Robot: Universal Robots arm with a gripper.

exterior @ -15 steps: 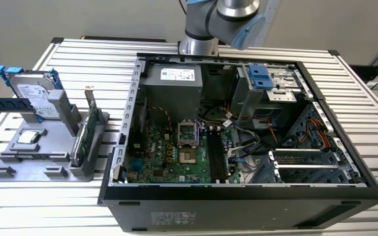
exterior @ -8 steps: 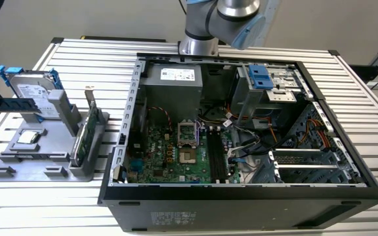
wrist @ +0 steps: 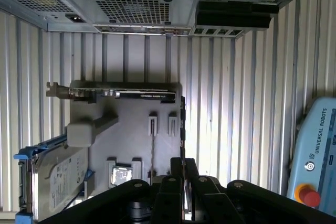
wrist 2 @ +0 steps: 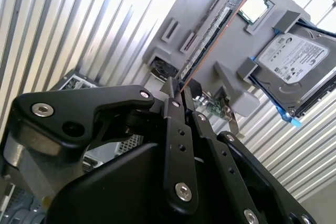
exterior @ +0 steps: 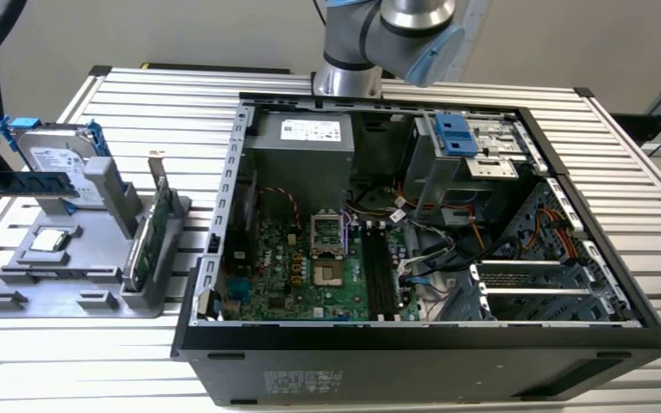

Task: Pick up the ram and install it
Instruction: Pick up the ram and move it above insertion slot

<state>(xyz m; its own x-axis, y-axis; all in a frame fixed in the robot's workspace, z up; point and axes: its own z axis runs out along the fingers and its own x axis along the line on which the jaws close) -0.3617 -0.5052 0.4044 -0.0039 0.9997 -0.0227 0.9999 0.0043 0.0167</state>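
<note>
The ram is a long, narrow dark stick, and my gripper is shut on it near its middle. In the first wrist view the ram shows edge-on as a thin dark line running out from my gripper. It lies beside the two small slot posts of the grey holder rather than in them. In the exterior view the ram hangs level in front of the hard drive, above the grey holder at that view's left.
The open computer case fills the table's middle, its motherboard and long memory slots exposed. The holder also carries a hard drive, an upright green card and a square chip. A pendant with a red button lies nearby.
</note>
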